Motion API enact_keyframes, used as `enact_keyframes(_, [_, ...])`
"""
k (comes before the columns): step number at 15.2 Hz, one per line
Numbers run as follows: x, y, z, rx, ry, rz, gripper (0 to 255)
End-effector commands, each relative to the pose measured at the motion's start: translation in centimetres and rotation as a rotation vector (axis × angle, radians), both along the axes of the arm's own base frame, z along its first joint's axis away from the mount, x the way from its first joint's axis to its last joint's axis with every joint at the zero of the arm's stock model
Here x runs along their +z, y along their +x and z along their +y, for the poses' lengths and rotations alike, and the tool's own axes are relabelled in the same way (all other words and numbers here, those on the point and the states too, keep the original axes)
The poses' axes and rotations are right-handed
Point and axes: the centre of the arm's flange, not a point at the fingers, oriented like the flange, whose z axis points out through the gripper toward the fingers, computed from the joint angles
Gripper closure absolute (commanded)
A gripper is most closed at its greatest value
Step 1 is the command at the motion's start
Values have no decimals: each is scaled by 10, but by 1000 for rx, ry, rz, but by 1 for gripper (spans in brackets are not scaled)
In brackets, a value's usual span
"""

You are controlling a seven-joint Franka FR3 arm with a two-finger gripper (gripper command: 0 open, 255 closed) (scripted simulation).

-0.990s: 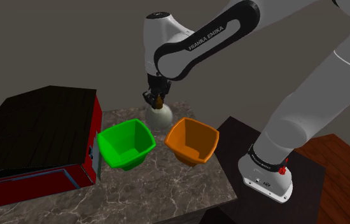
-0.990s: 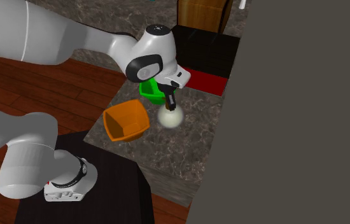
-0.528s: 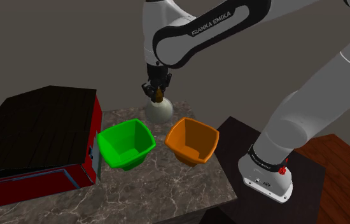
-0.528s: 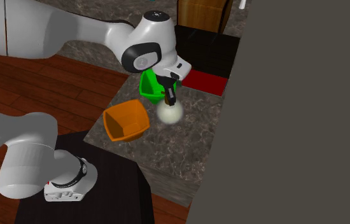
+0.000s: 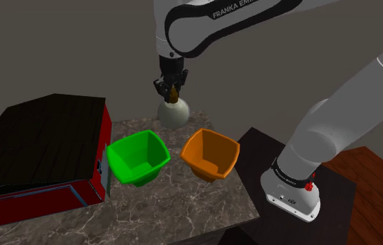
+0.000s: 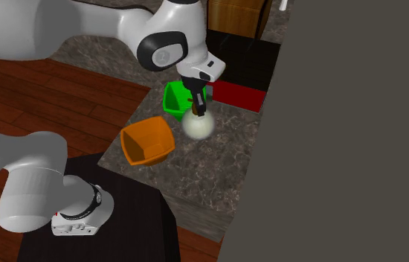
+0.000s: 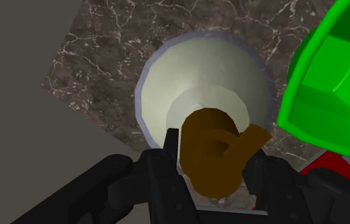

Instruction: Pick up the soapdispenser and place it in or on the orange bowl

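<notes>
The gripper (image 5: pixel 171 91) is clenched on the brown pump head (image 7: pixel 213 151) of the soap dispenser (image 5: pixel 173 114), one black finger (image 7: pixel 169 153) pressed against each side of it. The dispenser's round, pale body hangs straight beneath the gripper, over the marble countertop (image 5: pixel 183 203) near its back edge. The orange bowl (image 5: pixel 211 154) sits on the countertop below the gripper, toward the shoulder view's right and apart from the dispenser. A green bowl (image 5: pixel 138 159) sits below the gripper toward that view's left. Beyond the green bowl stands a red cabinet (image 5: pixel 40 163) with a dark top.
</notes>
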Motion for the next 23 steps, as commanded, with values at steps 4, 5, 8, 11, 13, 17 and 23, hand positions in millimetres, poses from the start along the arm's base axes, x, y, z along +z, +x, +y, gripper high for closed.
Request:
enact_keyframes(4, [27,-1,-1,0,0,0,255])
enact_keyframes(5, [33,-1,-1,0,0,0,255])
enact_keyframes(8, [48,-1,-1,0,0,0,255])
enact_keyframes(11, [64,-1,-1,0,0,0,255])
enact_keyframes(13, [75,-1,-1,0,0,0,255])
enact_keyframes(17, [91,-39,-1,0,0,0,255])
enact_keyframes(23, [113,-115,-1,0,0,0,255])
